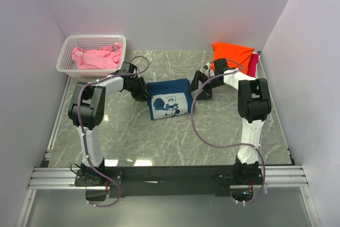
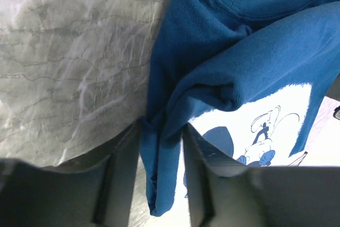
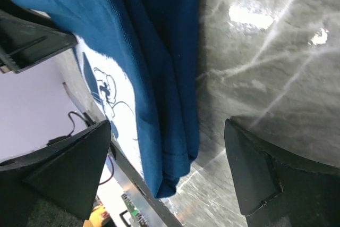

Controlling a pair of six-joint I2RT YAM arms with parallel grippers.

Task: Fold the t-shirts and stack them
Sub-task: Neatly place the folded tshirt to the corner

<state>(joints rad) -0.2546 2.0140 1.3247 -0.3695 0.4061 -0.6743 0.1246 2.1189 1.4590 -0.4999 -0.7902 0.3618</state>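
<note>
Navy t-shirt [image 1: 169, 98] lay folded at the centre of the table [image 1: 133, 131], a claw at each side.
Your left claw [image 2: 162, 131] pinched its 9 o'clock edge; your right claw [image 3: 167, 126] stood spread wide at its 3 o'clock edge. Next, I judged, you needed that second grip before carrying it to the orange t-shirt [image 1: 232, 52] at 2 o'clock. Grey marble top, pale walls, and a basket [image 1: 66, 62] sat at 10 o'clock.

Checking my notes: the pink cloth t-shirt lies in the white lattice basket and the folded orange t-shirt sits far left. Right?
No: the folded orange cloth t-shirt sits far right, as the top external view shows. The pink cloth t-shirt does lie in the white plastic lattice basket.
</note>
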